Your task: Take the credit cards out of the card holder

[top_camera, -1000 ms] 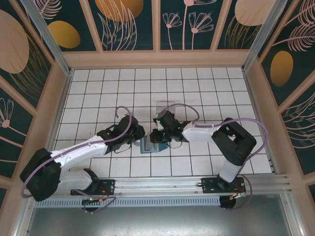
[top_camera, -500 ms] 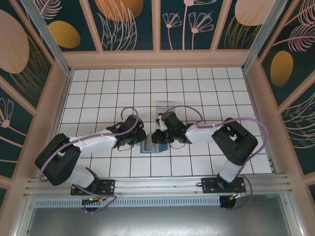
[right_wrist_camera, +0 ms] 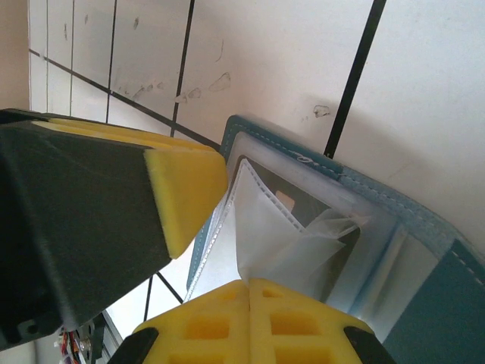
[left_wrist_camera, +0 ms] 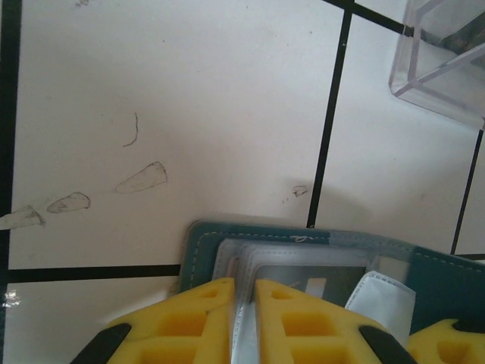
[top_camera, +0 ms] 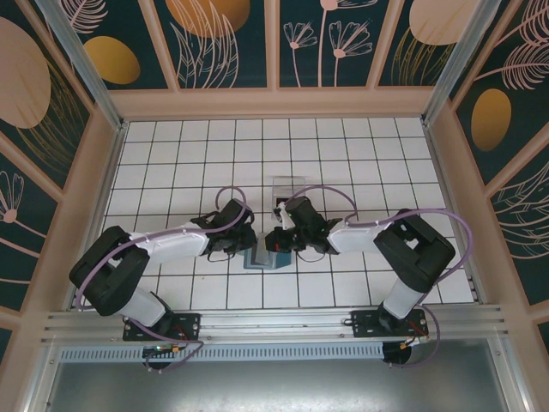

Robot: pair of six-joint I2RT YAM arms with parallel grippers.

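- Found the card holder (top_camera: 260,257) lying open on the white tiled surface (top_camera: 171,154), about midway between left and right and in the near half, with both arms bent in over it from either side.
- Saw the left tool (left_wrist_camera: 242,287) at the holder's left edge, with its yellow pads (left_wrist_camera: 197,318) closed down to a thin slit. The edges of the holder's clear pocket layers were caught in that slit.
- Saw the right tool (right_wrist_camera: 248,287) over the right part of the open holder, with its yellow pads (right_wrist_camera: 303,326) pressed together and no gap between them. A fold of clear pocket film was pinched at the seam, drawn up off the holder into a crumpled tent.
- Made out a dark credit card (right_wrist_camera: 299,206) inside the holder under the clear pocket, with a small pale patch on its face. Tucked in on all visible sides, not slid out.
- Could not tell from the whitish, see-through layers how many cards sat in the pockets.
- Noted the holder's teal cover resting flat on the tiles, with pale stitching along the rim and a rounded far-left corner.
- Noted a clear plastic stand (left_wrist_camera: 443,61) on the far side of the holder, apart from it. In the overhead view, placed just beyond the right tool.
- Noted a few small scuff marks on the tiles to the far left of the holder.
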